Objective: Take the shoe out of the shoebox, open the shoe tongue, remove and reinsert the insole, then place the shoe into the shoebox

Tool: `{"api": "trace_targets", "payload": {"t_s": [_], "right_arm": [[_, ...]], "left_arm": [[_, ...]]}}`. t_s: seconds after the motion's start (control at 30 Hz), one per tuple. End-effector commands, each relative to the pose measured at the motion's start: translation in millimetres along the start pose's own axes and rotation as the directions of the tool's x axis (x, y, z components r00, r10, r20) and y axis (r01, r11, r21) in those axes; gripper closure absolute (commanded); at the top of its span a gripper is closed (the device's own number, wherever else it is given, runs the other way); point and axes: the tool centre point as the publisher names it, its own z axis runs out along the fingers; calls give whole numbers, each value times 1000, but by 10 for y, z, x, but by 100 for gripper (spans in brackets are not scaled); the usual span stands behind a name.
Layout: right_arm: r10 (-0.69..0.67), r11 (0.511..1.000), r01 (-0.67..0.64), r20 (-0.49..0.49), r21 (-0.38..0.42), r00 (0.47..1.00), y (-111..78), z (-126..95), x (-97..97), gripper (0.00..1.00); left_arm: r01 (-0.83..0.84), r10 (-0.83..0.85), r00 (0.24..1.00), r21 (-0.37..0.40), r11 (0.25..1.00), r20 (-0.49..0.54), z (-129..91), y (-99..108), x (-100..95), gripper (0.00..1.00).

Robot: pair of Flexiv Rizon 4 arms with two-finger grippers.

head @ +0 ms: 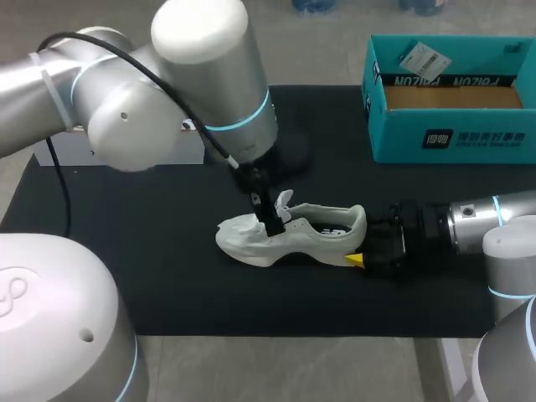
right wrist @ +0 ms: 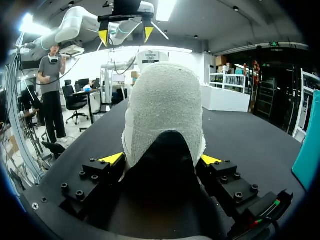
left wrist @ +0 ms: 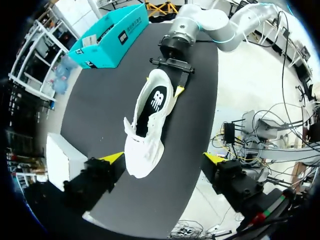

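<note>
While your right gripper clamped the shoe at mid-frame, your wide-spread left gripper needed to pinch its tongue squarely.

Broad black mat spread flat across the table. Near the mat's middle, resting on its sole, a white knit sneaker, heel to the right. At the far right corner, an open teal cardboard shoebox. At the far left edge, a plain white rectangular box.
</note>
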Motion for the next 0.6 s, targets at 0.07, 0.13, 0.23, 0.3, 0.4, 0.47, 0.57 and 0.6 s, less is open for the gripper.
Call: {"api": "trace_targets", "payload": {"t_s": [0.07,0.13,0.23,0.3,0.4,0.47,0.57,0.6], "right_arm": [[0,1000,0,2,2,1000,-36,26,15,100],[0,1000,0,2,2,1000,-36,26,15,100],[0,1000,0,2,2,1000,-36,26,15,100],[0,1000,0,2,2,1000,-36,26,15,100],[0,1000,0,2,2,1000,-36,26,15,100],[0,1000,0,2,2,1000,-36,26,15,100],[0,1000,0,2,2,1000,-36,26,15,100],[0,1000,0,2,2,1000,-36,26,15,100]], "left_arm": [[-246,249,968,-96,965,28,74,-242,80,0],[-260,263,965,-108,960,12,94,-327,97,83],[-289,291,957,-133,948,-4,137,-449,115,100],[-285,286,958,-142,948,-15,171,-528,91,100],[-283,282,959,-153,947,-29,243,-627,14,100],[-275,274,961,-167,947,-33,320,-678,-44,100],[-274,270,962,-177,945,-46,440,-724,-100,100],[-275,271,961,-178,945,-46,479,-733,-110,100]]}}
